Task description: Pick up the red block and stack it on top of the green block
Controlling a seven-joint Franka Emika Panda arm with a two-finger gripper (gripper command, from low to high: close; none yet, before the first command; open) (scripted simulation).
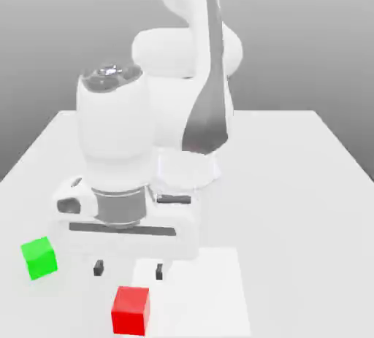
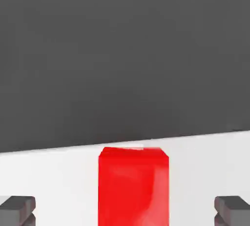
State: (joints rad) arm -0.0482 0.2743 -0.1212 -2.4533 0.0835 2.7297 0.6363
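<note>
- Near the desk's [image 1: 292,183] front edge: red block [image 1: 131,309], standing free, just ahead of and below the tool [image 1: 128,270]
- Toward the front corner on the exterior view's left: green block [image 1: 39,258], apart from the red one, nothing on it
- Tool spread wide, holding nothing; dark fingertips [image 1: 98,267] hanging above the desk, short of the red block
- In the hand view, red block [image 2: 133,186] centred between the two tips [image 2: 17,209]
- Best done by descending straight, straddling the cube evenly, then closing on opposite flat faces
- Hidden: green block absent from the hand view; red block's lower part cut off there
</note>
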